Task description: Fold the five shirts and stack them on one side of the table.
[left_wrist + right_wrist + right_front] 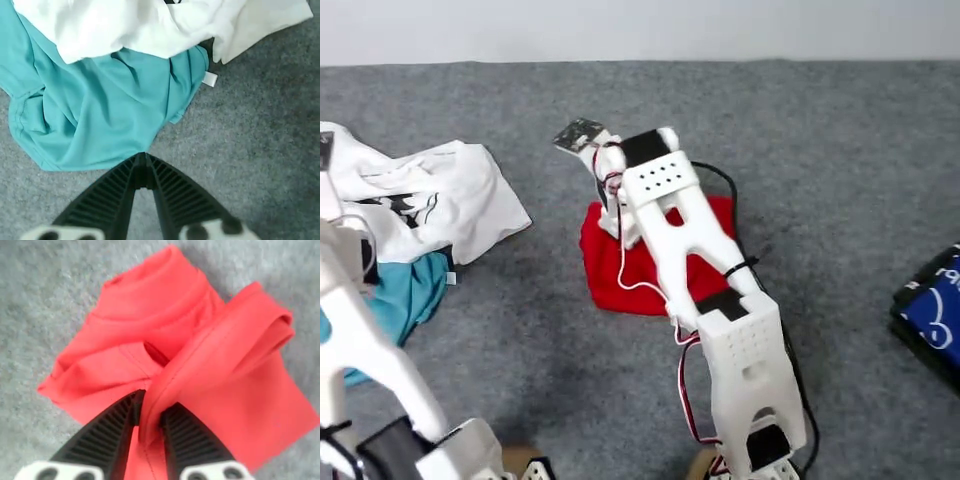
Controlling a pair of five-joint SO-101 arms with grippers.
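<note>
Fabric of the red shirt (210, 370) sat clamped in the right pincer (148, 415). The left pincer (145, 159) hung closed and empty beside the teal shirt (100, 115), itself partly under the white shirt (150, 25).

A red shirt (602, 262), a teal shirt (100, 115), a black-printed white shirt (450, 195), a grey table (840, 160).
</note>
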